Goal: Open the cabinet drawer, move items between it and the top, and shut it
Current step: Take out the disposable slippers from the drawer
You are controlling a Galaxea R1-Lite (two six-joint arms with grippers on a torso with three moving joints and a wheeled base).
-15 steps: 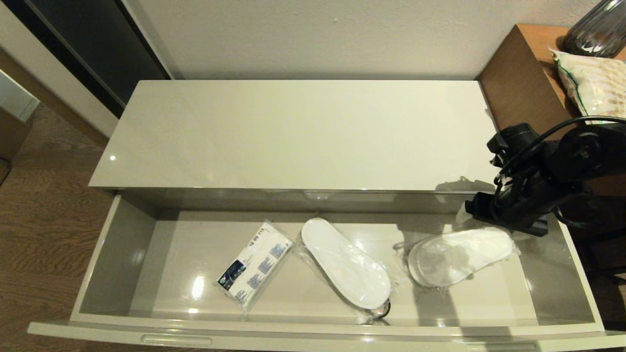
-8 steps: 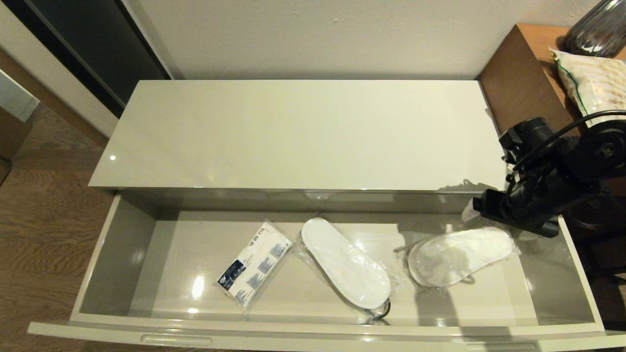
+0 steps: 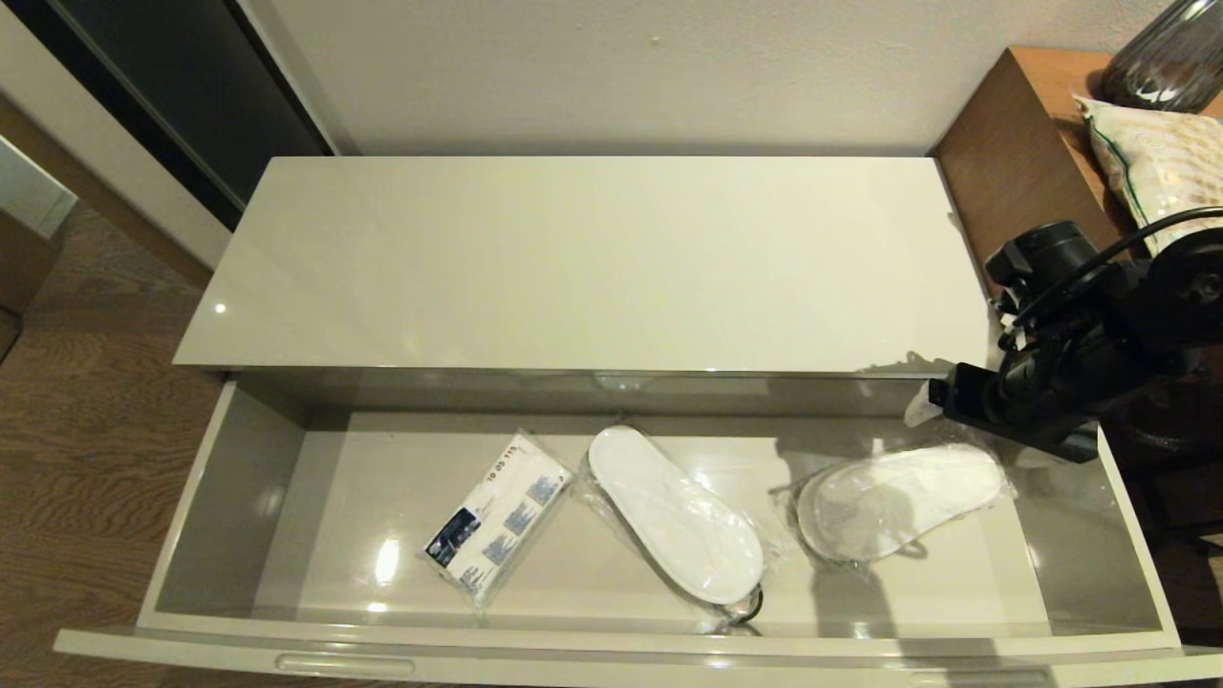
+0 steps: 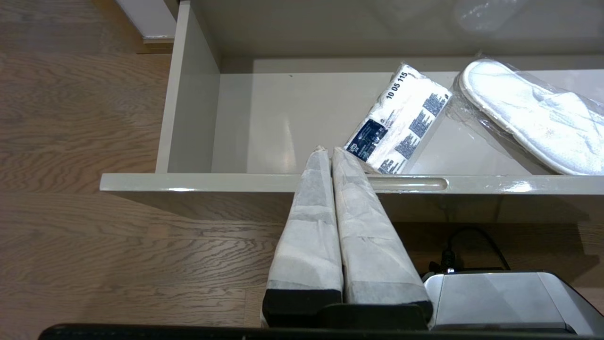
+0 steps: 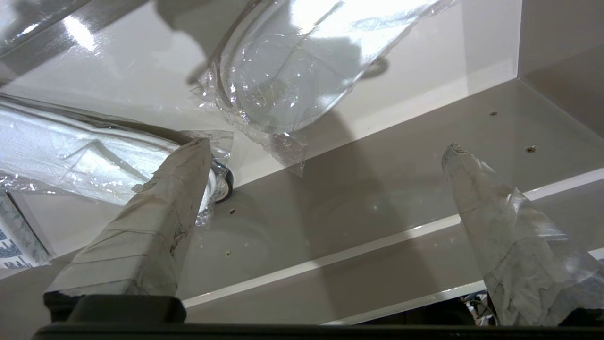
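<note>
The cabinet drawer (image 3: 225, 487) stands pulled fully out under the bare glossy top (image 3: 592, 258). Inside lie a white printed packet with a dark blue label (image 3: 497, 521), a wrapped white slipper (image 3: 674, 516) in the middle and a second wrapped slipper (image 3: 898, 502) to the right. My right gripper (image 3: 922, 413) hangs open over the drawer's right back corner, just above that slipper's end and touching nothing; its wrist view shows the wrapped slipper (image 5: 283, 71) beyond the spread fingers (image 5: 188, 179). My left gripper (image 4: 326, 150) is shut and empty, just outside the drawer front (image 4: 198, 182) beside a finger recess (image 4: 410, 183).
A brown wooden desk (image 3: 1027, 143) adjoins the cabinet's right end, carrying a green-trimmed snack bag (image 3: 1161, 162) and a dark ribbed vase (image 3: 1170, 57). Wooden floor (image 3: 86, 430) lies to the left. A silver box (image 4: 500, 302) sits under the drawer front.
My right arm has drawn back to the right, away from the right-hand slipper. The slippers and the packet have not moved.
</note>
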